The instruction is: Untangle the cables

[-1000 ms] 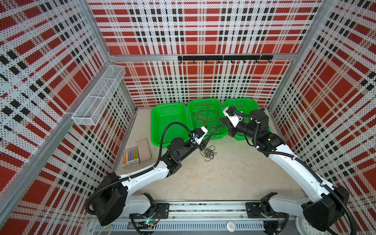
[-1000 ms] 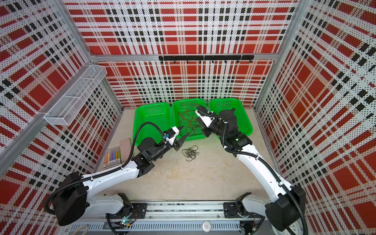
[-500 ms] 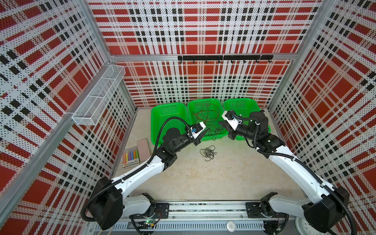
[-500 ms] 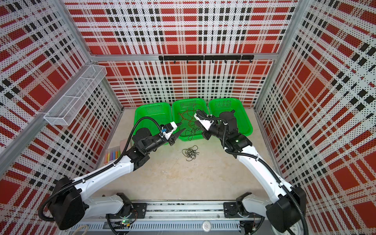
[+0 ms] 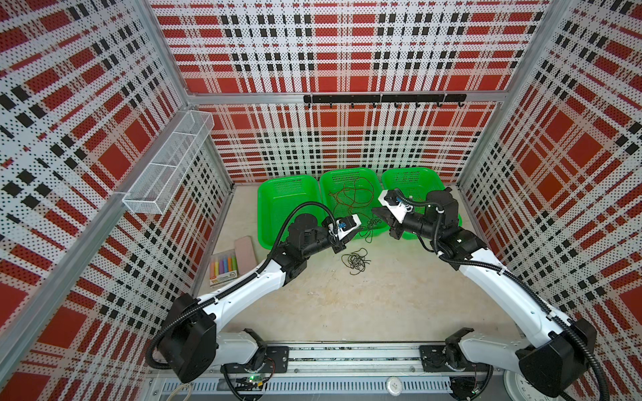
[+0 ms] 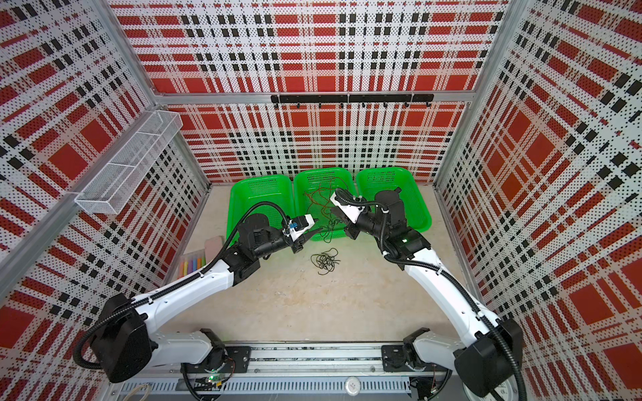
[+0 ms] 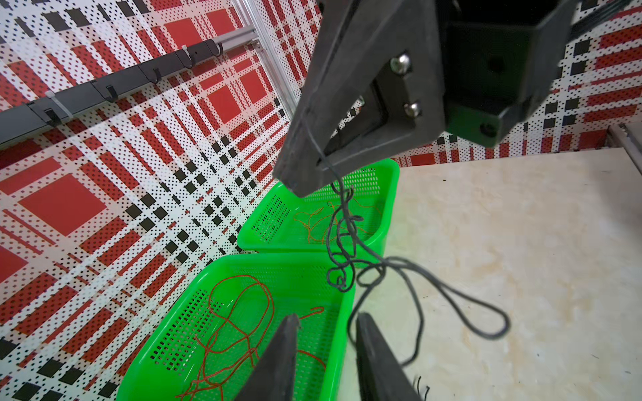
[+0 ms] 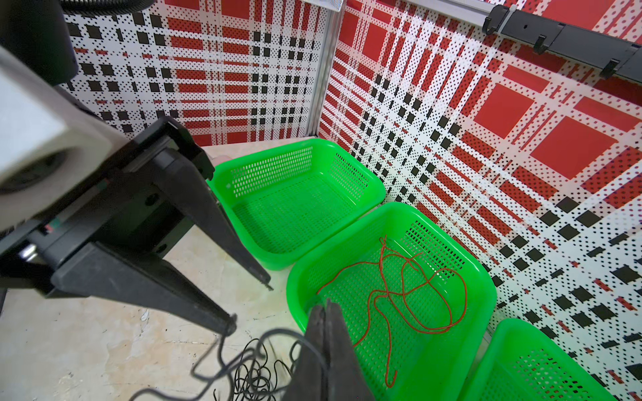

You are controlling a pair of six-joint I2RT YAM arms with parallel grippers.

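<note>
Left gripper (image 7: 326, 316): the jaws stand a little apart and grip nothing. A strand of the black cable (image 7: 347, 243) runs down through the gap, and in the right wrist view it seems to touch one fingertip.
Right gripper (image 8: 324, 309): the jaws are clenched on the black cable, pinching it near the tips.
Black cable, axis: it hangs downward from the right jaws as a knotted, twisted run. It then opens into slack loops that trail toward the left jaws and out over the tabletop (image 5: 347, 305).
Black tangle (image 5: 354, 260): a loose bundle with no clear long axis, lying on the tabletop.
Red cable (image 8: 417, 295): wide flat loops sprawling along the floor of the middle basket (image 5: 347, 170).
Orange-brown cable (image 7: 312, 222): loose loops in the right basket (image 7: 389, 162).
Held cable to jaws: its top end is in the right jaws and its lower loops lie between the left fingers.
Tangle to jaws: on the tabletop in front of the middle basket, below and between the two grippers, touching neither.
Basket cables to jaws: both lie apart from the jaws.
</note>
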